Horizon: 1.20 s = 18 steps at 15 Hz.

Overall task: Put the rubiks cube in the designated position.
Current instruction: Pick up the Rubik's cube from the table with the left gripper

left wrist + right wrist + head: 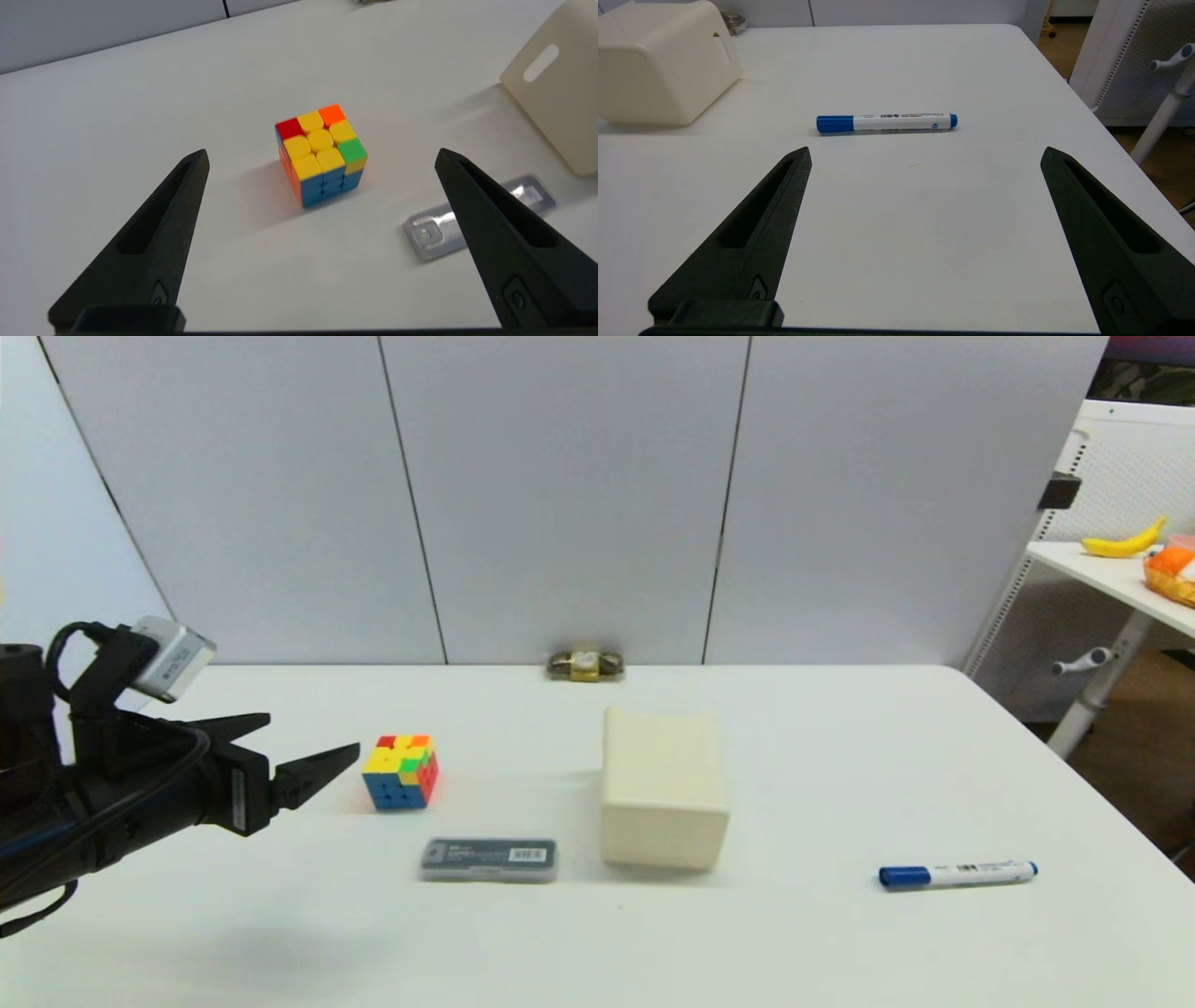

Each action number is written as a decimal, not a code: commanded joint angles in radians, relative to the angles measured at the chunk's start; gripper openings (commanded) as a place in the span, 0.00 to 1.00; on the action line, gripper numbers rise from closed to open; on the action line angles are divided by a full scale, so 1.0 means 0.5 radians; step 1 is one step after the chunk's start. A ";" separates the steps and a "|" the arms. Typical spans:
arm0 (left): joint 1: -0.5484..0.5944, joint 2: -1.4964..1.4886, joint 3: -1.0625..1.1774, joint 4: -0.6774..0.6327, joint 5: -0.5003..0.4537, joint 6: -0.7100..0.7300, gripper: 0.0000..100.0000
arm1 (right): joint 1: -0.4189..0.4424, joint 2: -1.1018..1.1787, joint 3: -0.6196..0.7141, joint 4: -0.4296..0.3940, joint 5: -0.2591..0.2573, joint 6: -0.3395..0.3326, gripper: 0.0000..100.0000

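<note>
A: What's closest to the camera?

B: The left gripper (308,747), fingers spread wide with nothing between them, just left of the rubiks cube (401,772) and not touching it.

A: And the cube?

B: Flat on the white table (794,933), mostly yellow on top. A grey case (488,859) lies near it; the cream box (663,791) stands further right.

A: The other arm?

B: The right gripper (924,154) hangs wide open over bare table, facing a blue marker (886,122).
</note>
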State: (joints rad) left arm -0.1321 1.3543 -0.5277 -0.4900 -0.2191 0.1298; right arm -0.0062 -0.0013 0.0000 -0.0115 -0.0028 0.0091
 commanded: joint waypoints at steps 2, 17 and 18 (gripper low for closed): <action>-0.092 0.298 -0.347 0.345 0.006 -0.023 1.00 | 0.000 0.003 0.006 -0.002 -0.001 0.000 1.00; -0.233 0.985 -0.721 0.443 0.245 -0.214 1.00 | 0.000 0.003 0.006 -0.002 -0.001 0.000 1.00; -0.233 0.998 -0.724 0.415 0.270 -0.217 1.00 | 0.000 0.003 0.006 -0.002 -0.001 0.000 1.00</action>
State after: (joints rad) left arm -0.2481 1.8328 -0.8847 -0.2751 -0.0874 0.0215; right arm -0.0062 -0.0013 0.0000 -0.0115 -0.0032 0.0091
